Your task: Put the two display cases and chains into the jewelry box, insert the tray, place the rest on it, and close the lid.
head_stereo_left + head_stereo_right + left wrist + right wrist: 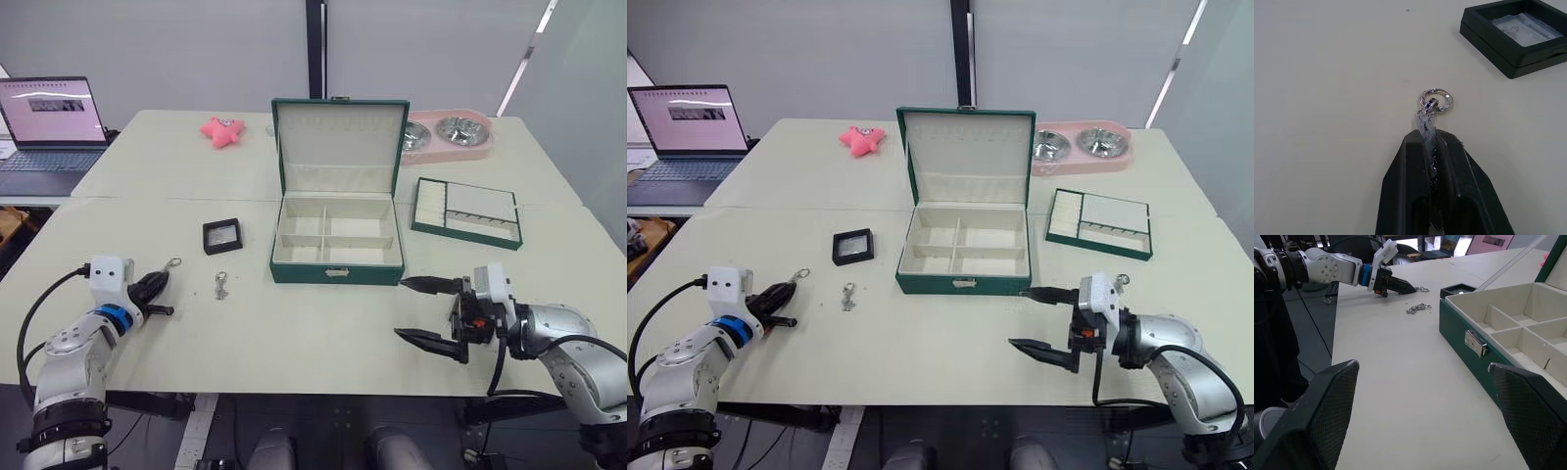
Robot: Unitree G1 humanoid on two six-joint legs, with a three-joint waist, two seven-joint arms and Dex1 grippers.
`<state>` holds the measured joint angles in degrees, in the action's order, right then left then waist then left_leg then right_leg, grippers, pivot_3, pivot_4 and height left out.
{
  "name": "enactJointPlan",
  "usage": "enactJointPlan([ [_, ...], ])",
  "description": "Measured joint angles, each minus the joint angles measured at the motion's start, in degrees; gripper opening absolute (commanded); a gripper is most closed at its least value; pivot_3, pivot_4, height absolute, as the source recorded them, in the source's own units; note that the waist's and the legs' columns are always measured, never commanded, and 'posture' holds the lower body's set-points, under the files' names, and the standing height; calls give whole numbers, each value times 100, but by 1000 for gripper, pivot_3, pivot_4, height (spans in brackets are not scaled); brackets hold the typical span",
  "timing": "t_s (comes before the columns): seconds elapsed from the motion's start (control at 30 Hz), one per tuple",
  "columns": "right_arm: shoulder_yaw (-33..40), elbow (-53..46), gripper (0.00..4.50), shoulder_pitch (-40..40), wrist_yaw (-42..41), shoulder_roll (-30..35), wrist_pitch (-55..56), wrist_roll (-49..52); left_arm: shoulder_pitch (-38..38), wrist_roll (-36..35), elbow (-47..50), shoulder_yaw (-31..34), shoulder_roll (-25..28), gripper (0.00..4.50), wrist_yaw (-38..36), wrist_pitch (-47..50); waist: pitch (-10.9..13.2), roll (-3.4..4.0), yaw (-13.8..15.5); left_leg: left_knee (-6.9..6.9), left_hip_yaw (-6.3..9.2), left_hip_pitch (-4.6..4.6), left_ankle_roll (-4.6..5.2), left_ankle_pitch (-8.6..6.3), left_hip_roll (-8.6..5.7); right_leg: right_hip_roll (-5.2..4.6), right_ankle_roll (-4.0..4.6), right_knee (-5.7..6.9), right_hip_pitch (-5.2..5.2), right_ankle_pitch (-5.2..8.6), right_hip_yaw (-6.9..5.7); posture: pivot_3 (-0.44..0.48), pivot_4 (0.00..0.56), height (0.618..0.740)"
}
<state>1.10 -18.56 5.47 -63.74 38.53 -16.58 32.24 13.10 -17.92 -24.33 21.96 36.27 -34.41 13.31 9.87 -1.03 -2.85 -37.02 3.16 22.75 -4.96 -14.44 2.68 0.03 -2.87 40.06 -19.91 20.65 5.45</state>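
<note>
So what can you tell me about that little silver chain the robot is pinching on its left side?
The chain is short, silver and shiny, made of small metal links ending in a round ring that sticks out past the fingertips. The left gripper is shut on it, its two black fingers clamping the links. It sits near the table's front left, left of a second loose chain.

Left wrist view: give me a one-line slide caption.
Left gripper shut on a silver chain over the table, a black display case lying nearby.
</note>
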Motion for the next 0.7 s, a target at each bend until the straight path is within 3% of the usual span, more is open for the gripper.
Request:
enactJointPlan([
  [0.4,-1,96,4500,80,18,1,78,-68,-69,-112,172,25,-18,12,6,56,0,0,2,0,3,5,0,0,0,0,0,-1,-2,0,-2,0,150,740],
  [0.7,9,65,4500,464,164,-1,-159,54,295,-808,1849,36,-72,12,176,1035,15,-29,42,-1,7,13,0,0,1,0,0,-6,-6,0,-6,0,150,740],
])
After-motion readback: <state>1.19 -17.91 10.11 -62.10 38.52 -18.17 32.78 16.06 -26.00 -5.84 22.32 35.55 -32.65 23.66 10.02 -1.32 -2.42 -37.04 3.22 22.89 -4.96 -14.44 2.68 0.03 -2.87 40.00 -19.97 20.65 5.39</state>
